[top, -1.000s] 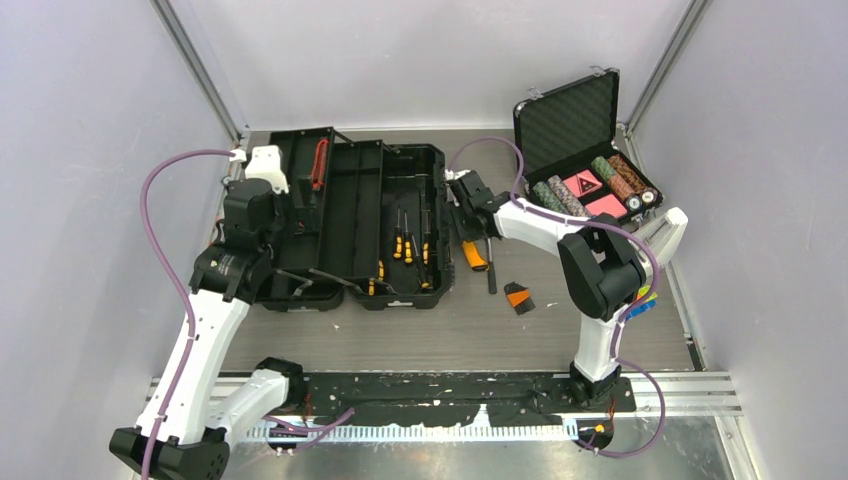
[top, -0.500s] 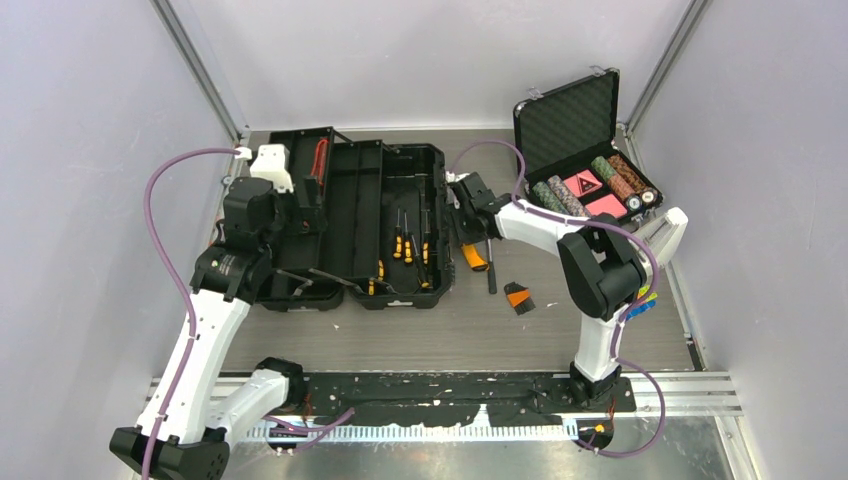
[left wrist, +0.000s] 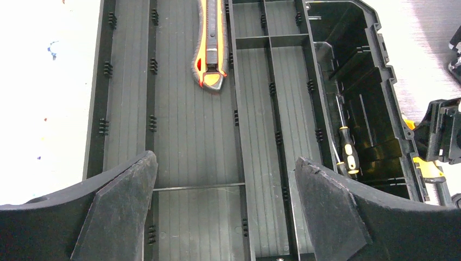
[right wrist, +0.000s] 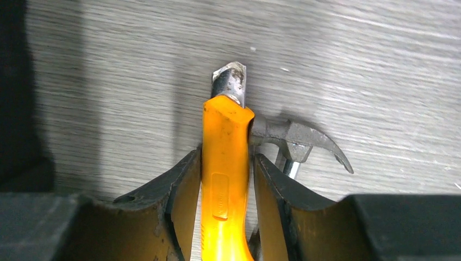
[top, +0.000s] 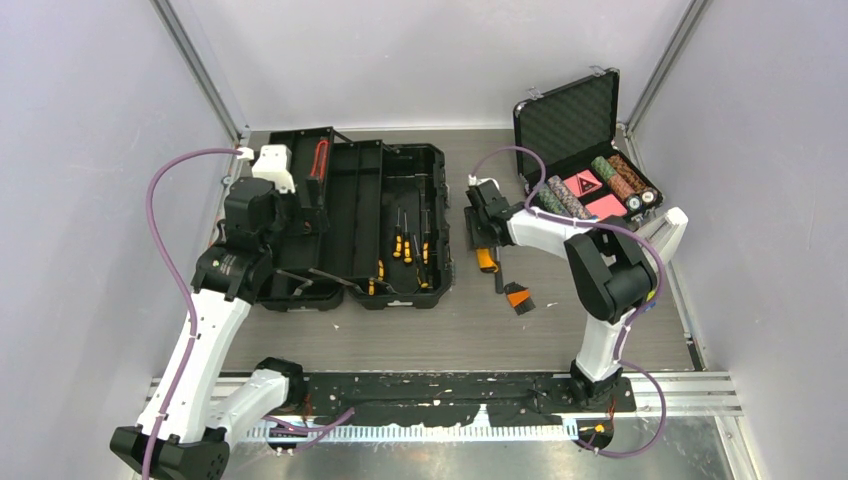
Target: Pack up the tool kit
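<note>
1. Toolbox: open, flat on surface, far-left area.
2. L jaws: wide open, empty, above lid tray. Red/orange knife lies in tray ahead.
3. R jaws: closed in on orange tool, one pad against each side. Tool is just right of toolbox.
4. Hammer: on surface, directly beside orange tool.
5. Screwdrivers: in toolbox base.

pale lilac walls enclose a grey wood-grain table.

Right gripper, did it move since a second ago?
Yes. The right gripper shifted away from the toolbox rim, rightward and downward in the top view, and now straddles the orange tool.
</note>
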Available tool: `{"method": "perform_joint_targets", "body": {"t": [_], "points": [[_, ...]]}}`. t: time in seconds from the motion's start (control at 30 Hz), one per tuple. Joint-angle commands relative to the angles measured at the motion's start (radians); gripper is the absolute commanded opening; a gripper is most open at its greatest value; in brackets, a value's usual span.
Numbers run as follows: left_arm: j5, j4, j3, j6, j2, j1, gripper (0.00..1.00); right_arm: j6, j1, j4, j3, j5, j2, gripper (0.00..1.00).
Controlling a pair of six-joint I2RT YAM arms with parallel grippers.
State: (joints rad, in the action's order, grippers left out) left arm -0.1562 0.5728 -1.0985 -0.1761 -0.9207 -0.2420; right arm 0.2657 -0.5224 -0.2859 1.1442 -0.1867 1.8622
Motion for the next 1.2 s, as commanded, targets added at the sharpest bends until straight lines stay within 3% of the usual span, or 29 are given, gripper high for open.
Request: {"method": "perform_joint_targets", "body": {"t": [0.0, 0.17, 0.37, 0.5, 0.8, 1.17], "points": [[0.029, -0.053, 0.002, -0.005, -0.002, -0.002, 0.98, 0.007, 0.037, -0.073, -0.072, -0.029, -0.021, 0.46], [0.058, -0.059, 0.003, -0.009, 0.0, -0.002, 0.98, -0.004, 0.034, -0.072, -0.036, 0.038, 0.011, 0.54], [0.107, -0.067, -0.004, -0.034, 0.007, -0.002, 0.98, -0.001, 0.008, -0.093, 0.005, 0.049, 0.044, 0.55], [0.133, -0.068, -0.008, -0.053, 0.005, -0.004, 0.98, 0.007, -0.001, -0.119, 0.027, 0.052, 0.068, 0.47], [0.228, -0.073, -0.01, -0.112, 0.013, -0.042, 0.98, 0.025, -0.009, -0.082, -0.002, 0.083, -0.019, 0.18], [0.313, -0.212, 0.073, -0.203, 0.021, -0.167, 0.98, 0.079, 0.001, 0.061, -0.118, 0.053, -0.374, 0.12]]}}
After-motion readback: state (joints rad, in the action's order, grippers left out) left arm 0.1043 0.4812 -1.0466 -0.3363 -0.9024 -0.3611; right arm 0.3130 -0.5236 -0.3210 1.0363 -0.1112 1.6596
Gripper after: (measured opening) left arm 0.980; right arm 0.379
